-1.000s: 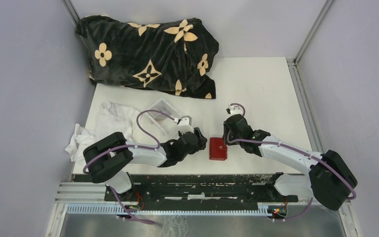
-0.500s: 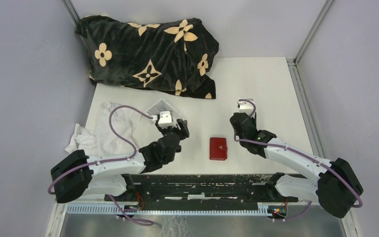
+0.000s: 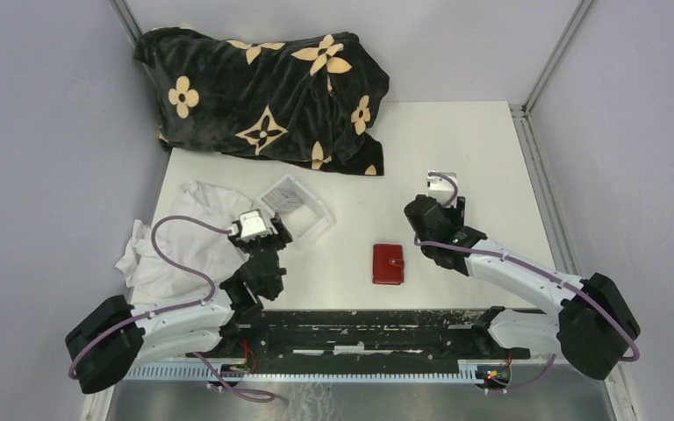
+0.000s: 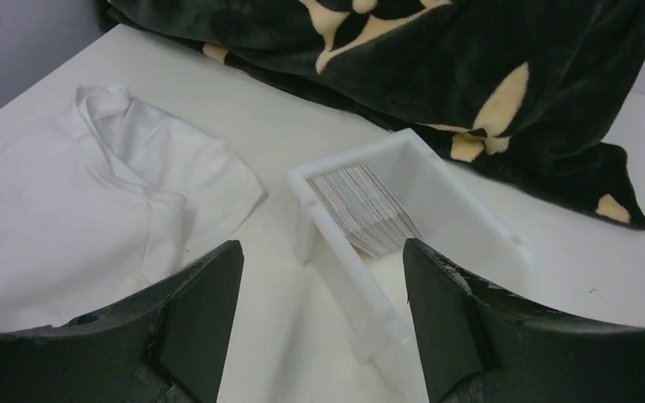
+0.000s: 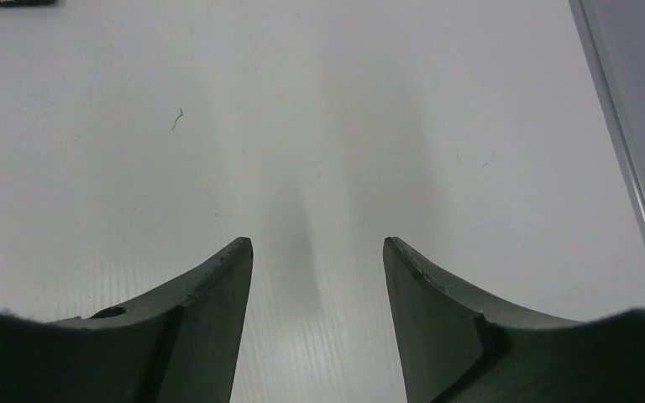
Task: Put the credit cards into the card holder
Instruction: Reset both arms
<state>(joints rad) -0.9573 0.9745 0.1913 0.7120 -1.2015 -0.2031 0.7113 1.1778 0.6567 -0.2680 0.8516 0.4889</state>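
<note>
The card holder [image 3: 388, 264], a small red wallet, lies closed on the white table between the two arms. A stack of grey credit cards [image 4: 361, 210] leans inside a clear plastic box [image 4: 462, 218], which the top view shows as the box [image 3: 307, 210] at the table's left-centre. My left gripper [image 3: 274, 230] hovers just near-left of that box, open and holding nothing; in its wrist view the left gripper [image 4: 321, 252] frames the box's near wall. My right gripper [image 3: 446, 196] stands up and to the right of the wallet. In its own view the right gripper [image 5: 317, 242] is open over bare table.
A crumpled white cloth [image 3: 184, 237] lies left of the box, also seen as the cloth [image 4: 92, 193]. A black blanket with cream flowers [image 3: 263, 88] fills the far left, and the blanket [image 4: 470, 67] lies close behind the box. A metal rail [image 5: 630, 168] borders the table's right side.
Both grippers have drawn away from the red wallet and opened wider. The left arm swung left toward the box and cloth; the right moved farther back and right.
</note>
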